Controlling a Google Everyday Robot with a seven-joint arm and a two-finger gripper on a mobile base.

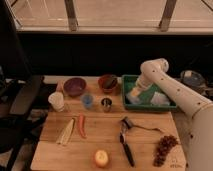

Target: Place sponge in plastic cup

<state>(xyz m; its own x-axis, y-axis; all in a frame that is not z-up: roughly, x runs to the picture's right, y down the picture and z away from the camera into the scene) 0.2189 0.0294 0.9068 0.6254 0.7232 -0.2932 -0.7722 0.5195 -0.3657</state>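
One two-finger gripper [136,92] on the white arm hangs over the green plastic tray [150,107], at its left end, above the pale yellow sponge [133,96]. Honestly can't tell whether it's clamped on the sponge or not, the wrist covers that bit. A crumpled white cloth [160,98] lies in the tray's right half.

Just left of the tray is a reddish-brown bowl [107,82], and further left a purple bowl [75,86]. The white plastic cup [56,101] stands upright well to the tray's left, past a small blue cup [87,100] and a small metal cup [106,104], so sponge and cup are well apart.

In front of the tray, on the wooden tabletop [100,142], there's a black-handled kitchen tool [127,146], a bunch of dark grapes [164,147], a yellow-orange round fruit [101,158], a red pepper [81,125] and a pale corn-like husk [66,131].
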